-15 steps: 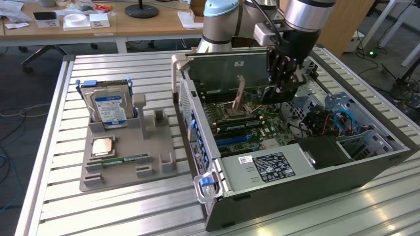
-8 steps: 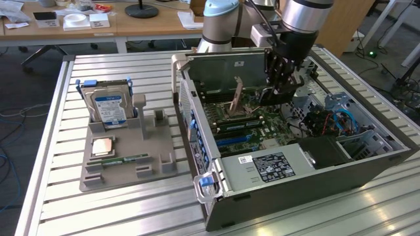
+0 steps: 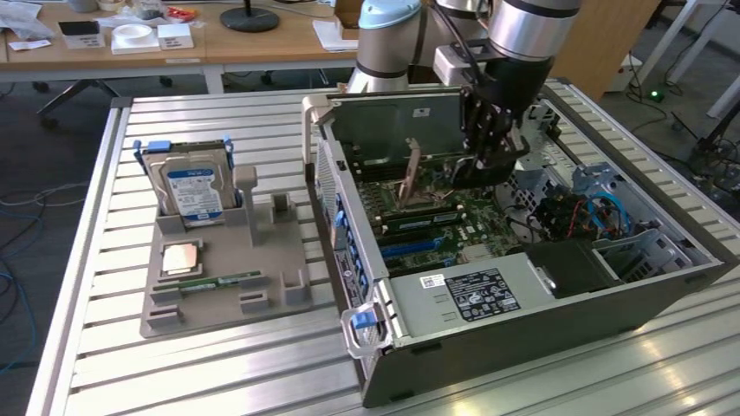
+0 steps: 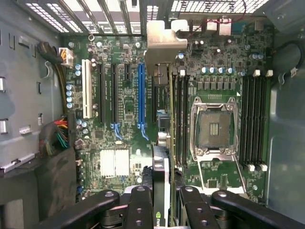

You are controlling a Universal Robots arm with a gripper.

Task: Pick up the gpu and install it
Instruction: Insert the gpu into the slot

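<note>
With the pincer (image 4: 162, 205) clenched on the graphics card (image 4: 160, 167), which hung edge-down beneath it inside the computer case (image 3: 521, 303), you did best, I judged, to hold it upright, square its lower edge to the blue slot (image 4: 140, 95) below, and mind the metal bracket (image 4: 162, 45).

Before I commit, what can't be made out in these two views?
- Wrist view: contact edge of the thin green circuit-board card with silver bracket, and what lies under it, hidden by the card itself.
- Exterior view: the black gripper blocks the card's gap above the green motherboard.
- Wrist view: card's near end, cut off by the picture edge.
</note>
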